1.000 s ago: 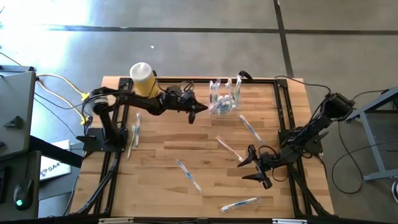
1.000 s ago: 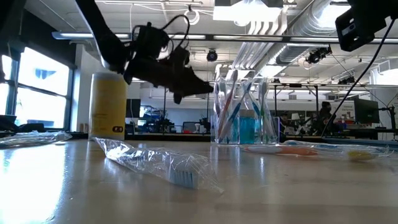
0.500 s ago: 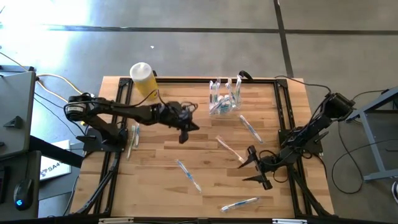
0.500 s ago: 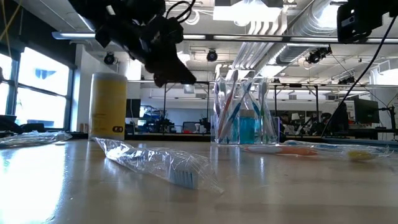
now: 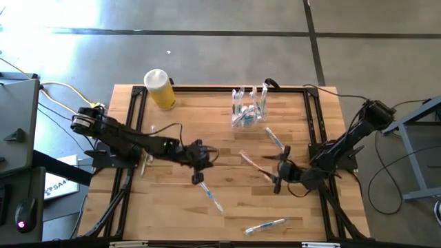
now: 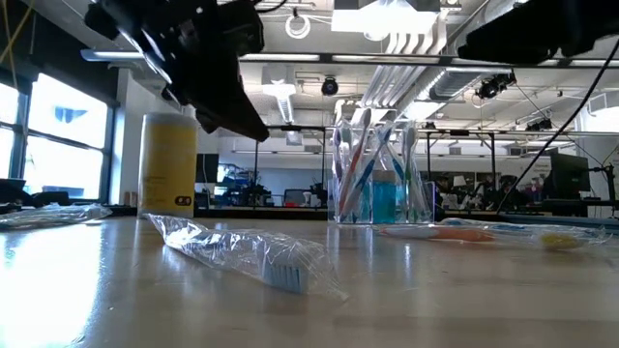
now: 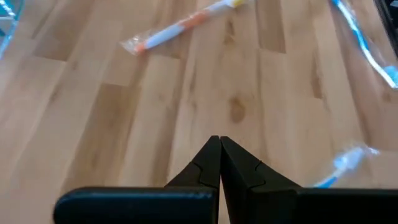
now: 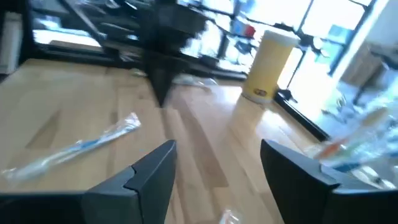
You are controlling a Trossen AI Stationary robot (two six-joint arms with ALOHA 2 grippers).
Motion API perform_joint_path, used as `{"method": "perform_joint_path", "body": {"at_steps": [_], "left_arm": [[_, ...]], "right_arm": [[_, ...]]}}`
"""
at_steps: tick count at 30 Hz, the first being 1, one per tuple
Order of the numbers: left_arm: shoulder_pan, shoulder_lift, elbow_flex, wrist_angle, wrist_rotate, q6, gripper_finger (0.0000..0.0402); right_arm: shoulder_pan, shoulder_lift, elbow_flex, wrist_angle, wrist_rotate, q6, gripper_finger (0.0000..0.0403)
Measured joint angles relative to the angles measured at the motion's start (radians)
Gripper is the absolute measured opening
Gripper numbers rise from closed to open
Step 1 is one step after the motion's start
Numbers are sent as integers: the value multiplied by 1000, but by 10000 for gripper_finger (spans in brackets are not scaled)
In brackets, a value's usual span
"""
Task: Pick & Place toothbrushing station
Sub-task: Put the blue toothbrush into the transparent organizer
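A clear cup (image 5: 248, 110) holding several toothbrushes and a teal tube stands on its base at the far middle of the table, seen also in the low view (image 6: 377, 174). Wrapped toothbrushes lie flat on the wood: a blue one (image 5: 209, 194), an orange one (image 5: 253, 164), another blue one (image 5: 275, 141). My left gripper (image 5: 198, 177) hovers shut just beyond the far end of the blue one, its tips (image 7: 217, 142) over bare wood. My right gripper (image 5: 278, 169) stands open by the orange toothbrush's near end, nothing between its fingers (image 8: 214, 158).
A yellow cylinder container with a white top (image 5: 160, 88) stands at the far left corner. More wrapped toothbrushes lie by the left rail (image 5: 148, 148) and near the front edge (image 5: 265, 225). A black frame (image 5: 313, 117) borders the table. Bare wood lies at the near left.
My left gripper, shut throughout, has swung from beside the cup toward the table's near edge and now hangs by the blue wrapped toothbrush. My right gripper has tipped up and rolled at the wrist, staying open but moving toward the table's far side. No toothbrush has moved.
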Motion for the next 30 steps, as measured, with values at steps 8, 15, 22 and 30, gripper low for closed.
{"method": "perform_joint_path", "body": {"at_steps": [8, 15, 22, 30], "left_arm": [[-108, 0, 0, -5, -149, -30, 0], [-108, 0, 0, -5, -172, -30, 0], [-108, 0, 0, -2, -182, -13, 0], [-108, 0, 0, 14, -185, -8, 0]], "right_arm": [[-164, -99, 147, -611, -134, 415, 226], [-368, -101, 157, -1017, -328, 767, 226], [-562, -101, 157, -1084, -414, 768, 226], [-742, -19, 158, -1090, -613, 716, 226]]}}
